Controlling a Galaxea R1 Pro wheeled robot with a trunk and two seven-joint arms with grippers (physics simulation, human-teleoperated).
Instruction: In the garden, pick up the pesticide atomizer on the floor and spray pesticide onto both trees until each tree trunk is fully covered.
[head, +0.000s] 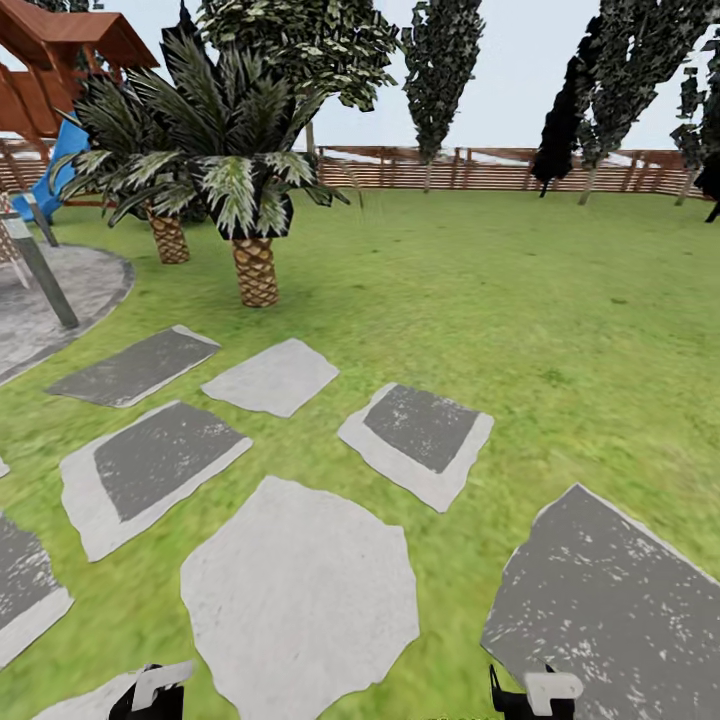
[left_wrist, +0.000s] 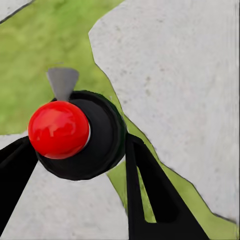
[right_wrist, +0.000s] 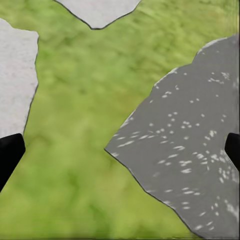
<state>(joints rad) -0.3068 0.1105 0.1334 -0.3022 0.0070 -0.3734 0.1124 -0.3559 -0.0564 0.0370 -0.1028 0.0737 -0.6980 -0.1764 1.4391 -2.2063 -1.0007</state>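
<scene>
Already carrying: black, red-capped pesticide atomizer (left_wrist: 75, 135) grasped in left claw (left_wrist: 82, 165), mid-frame over pale paving stone (left_wrist: 170, 90); right claw (right_wrist: 120, 150) released. Next, probably: driving across green lawn (head: 480, 280) toward pale-trunked trees.

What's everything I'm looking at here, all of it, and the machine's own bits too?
Stepping stones: several, pale and dark grey, set in the near grass.
Lawn: one, green, running to the fence.
Palms: two, scaly brown trunks, left of centre.
Fence: one, brown slats, along the back.
Tall trees: several, dark foliage, by the fence.
Play structure: brown roof, blue slide, far left.
Atomizer: one, black with a red top, between the left gripper's fingers.
Left gripper: black, holding the atomizer.
Right gripper: black fingers spread wide, empty, above grass and stone.
</scene>
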